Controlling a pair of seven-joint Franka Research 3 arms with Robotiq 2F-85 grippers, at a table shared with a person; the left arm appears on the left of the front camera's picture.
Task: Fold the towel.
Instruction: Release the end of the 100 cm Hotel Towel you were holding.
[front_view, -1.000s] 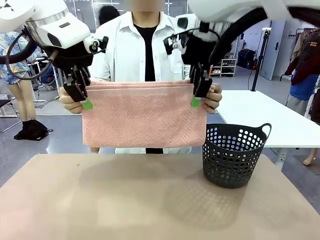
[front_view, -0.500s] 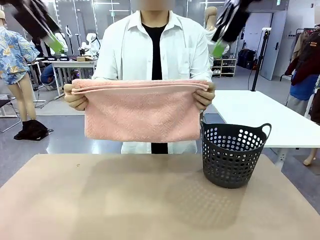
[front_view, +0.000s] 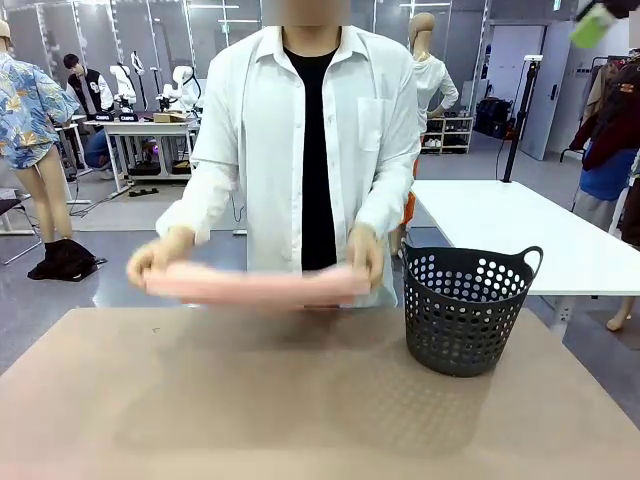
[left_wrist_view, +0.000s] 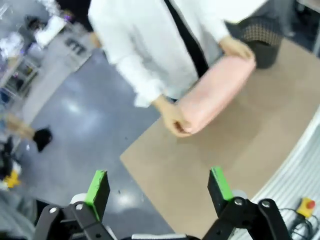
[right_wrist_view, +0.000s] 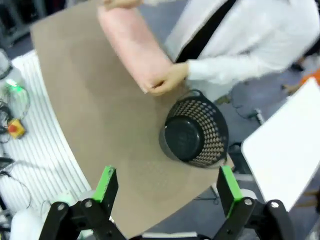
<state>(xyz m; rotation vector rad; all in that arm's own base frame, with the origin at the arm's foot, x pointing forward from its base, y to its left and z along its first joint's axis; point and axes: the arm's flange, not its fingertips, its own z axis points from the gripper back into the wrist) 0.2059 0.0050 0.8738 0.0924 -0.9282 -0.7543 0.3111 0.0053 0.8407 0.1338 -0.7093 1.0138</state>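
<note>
The person's two hands hold the salmon-pink towel (front_view: 250, 285) folded into a long flat bundle, just above the table's far edge. The towel (left_wrist_view: 215, 92) lies far below my left gripper (left_wrist_view: 159, 186), which is open and empty, high over the table's left corner. My right gripper (right_wrist_view: 167, 187) is also open and empty, high above the towel (right_wrist_view: 132, 45) and the basket. One of the right gripper's green pads (front_view: 592, 22) shows at the top right of the front view.
A black perforated basket (front_view: 465, 310) stands empty on the brown table (front_view: 300, 400) at the far right, close to the person's hand (front_view: 365, 255). The basket (right_wrist_view: 192, 135) sits near the table edge. A white table (front_view: 540, 235) stands behind it.
Both grippers have let go of the towel's top corners and risen up and outward. The person has brought the hanging towel down to the table's far edge as a flat bundle.
</note>
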